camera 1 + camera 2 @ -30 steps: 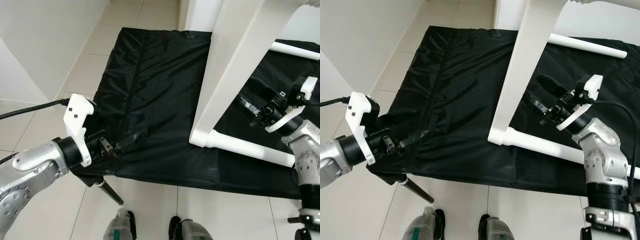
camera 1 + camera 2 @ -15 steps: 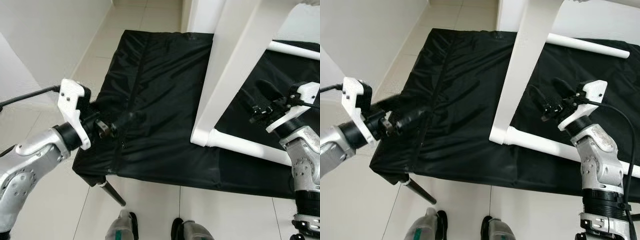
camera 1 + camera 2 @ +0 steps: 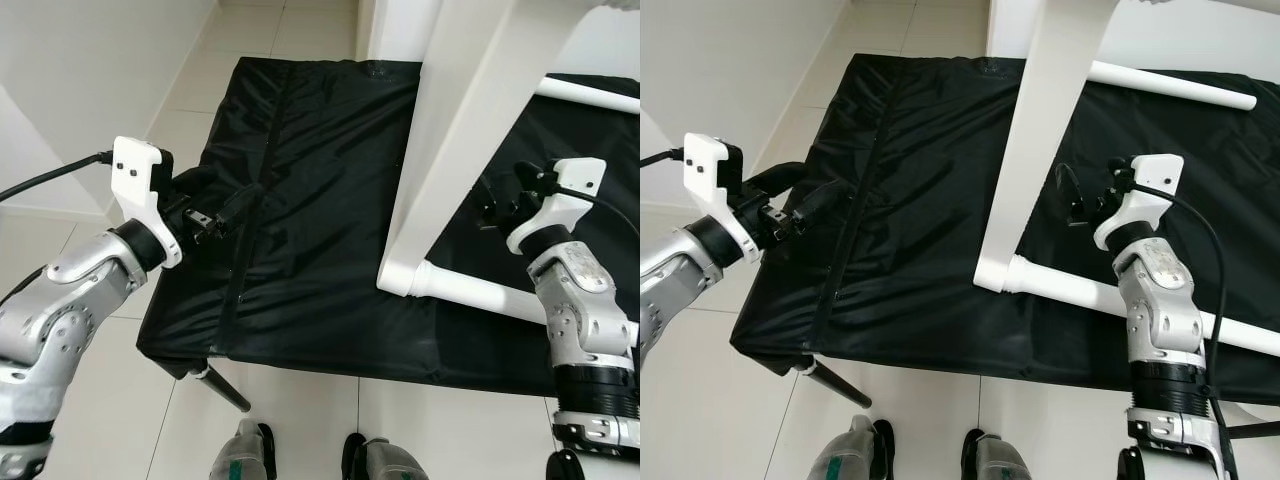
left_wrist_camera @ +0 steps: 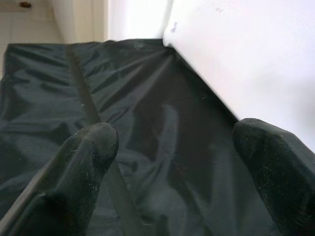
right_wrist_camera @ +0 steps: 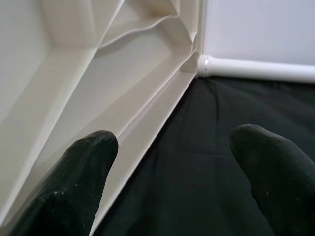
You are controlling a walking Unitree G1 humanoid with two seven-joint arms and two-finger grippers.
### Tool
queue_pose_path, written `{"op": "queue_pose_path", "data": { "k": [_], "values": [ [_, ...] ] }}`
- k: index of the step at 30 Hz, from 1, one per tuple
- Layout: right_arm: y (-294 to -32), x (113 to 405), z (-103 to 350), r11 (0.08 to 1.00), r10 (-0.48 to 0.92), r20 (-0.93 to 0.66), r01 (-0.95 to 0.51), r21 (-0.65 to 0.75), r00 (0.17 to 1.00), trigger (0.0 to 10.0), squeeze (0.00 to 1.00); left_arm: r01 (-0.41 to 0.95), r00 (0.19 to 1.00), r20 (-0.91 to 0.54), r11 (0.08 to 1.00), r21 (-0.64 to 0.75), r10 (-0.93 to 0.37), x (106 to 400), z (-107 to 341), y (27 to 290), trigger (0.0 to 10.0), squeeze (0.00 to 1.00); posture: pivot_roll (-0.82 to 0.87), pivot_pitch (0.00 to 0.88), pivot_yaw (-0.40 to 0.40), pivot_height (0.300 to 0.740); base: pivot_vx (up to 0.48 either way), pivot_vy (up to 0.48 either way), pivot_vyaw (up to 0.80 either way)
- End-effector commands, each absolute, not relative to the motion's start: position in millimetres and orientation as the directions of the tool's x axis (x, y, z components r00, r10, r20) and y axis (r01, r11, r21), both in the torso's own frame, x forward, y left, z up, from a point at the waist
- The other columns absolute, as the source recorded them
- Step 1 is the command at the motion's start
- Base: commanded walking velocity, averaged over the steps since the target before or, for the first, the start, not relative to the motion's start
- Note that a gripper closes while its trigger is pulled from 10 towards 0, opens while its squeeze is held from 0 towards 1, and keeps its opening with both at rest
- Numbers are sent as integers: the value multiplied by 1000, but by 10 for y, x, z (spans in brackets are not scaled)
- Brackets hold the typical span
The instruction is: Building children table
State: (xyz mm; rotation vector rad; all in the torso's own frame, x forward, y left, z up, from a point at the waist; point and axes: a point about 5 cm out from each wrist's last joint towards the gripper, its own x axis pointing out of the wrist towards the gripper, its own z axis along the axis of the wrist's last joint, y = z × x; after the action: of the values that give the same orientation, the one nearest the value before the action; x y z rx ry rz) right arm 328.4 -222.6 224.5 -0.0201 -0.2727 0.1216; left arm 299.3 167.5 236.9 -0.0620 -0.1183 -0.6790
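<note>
A white children's table stands on a low platform covered in black cloth, which sits on a pale tiled floor. From where I stand, the table's broad flat top, standing on its edge, runs down from the top of the scene to a rounded corner near the front edge of the cloth, and a white round bar goes off from that corner toward the robot's right. A second white bar lies farther back on the cloth.

The left gripper hovers over the left edge of the black cloth, near a long seam that runs front to back. Its fingers are spread wide with nothing between them; its wrist view looks across the wrinkled cloth with the white tabletop to one side.

The right gripper is held just to the right of the tabletop, above the cloth, pointing toward the tabletop. Its fingers are also spread wide and hold nothing. Its wrist view shows the ribbed underside of the white tabletop close ahead, not touched, and a white bar meeting it at a corner.

A dark metal leg of the platform pokes out under the front left corner. The robot's feet are at the front edge, on the tiles. I see no boxes or trays here.
</note>
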Motion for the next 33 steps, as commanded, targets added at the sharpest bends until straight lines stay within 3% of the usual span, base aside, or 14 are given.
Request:
{"op": "queue_pose_path", "data": {
  "k": [1, 9, 18, 27, 33],
  "values": [
    [-2231, 3305, 2216, 997, 73, 265, -68, -29, 961, 10000, 0, 584, 809, 93, 812, -11, -581, 3051, 2294, 1703, 10000, 0, 0, 187, 45, 740, 0, 0, 0],
    [-2209, 3391, 2184, 999, -50, 251, 53, -5, 967, 10000, 0, 511, 858, 59, 860, 10, -510, 3186, 2192, 1622, 10000, 0, -18, 180, 36, 740, 0, 0, 0],
    [-2236, 3463, 2156, 982, -178, 247, 187, -16, 953, 10000, 0, 475, 878, 53, 880, 23, -475, 3319, 2168, 1311, 10000, 0, -20, 172, 38, 740, 0, 0, 0],
    [-1993, 3508, 2213, 993, -93, 296, 112, -47, 950, 10000, 0, 331, 931, 175, 943, -39, -320, 3393, 2323, 1196, 10000, 0, -19, 150, 28, 740, 0, 0, 0],
    [-1963, 3525, 2207, 992, -86, 302, 110, -62, 949, 10000, 0, 314, 936, 185, 948, -51, -300, 3401, 2330, 1175, 10000, 0, -18, 148, 22, 740, 0, 0, 0]
  ]
}}
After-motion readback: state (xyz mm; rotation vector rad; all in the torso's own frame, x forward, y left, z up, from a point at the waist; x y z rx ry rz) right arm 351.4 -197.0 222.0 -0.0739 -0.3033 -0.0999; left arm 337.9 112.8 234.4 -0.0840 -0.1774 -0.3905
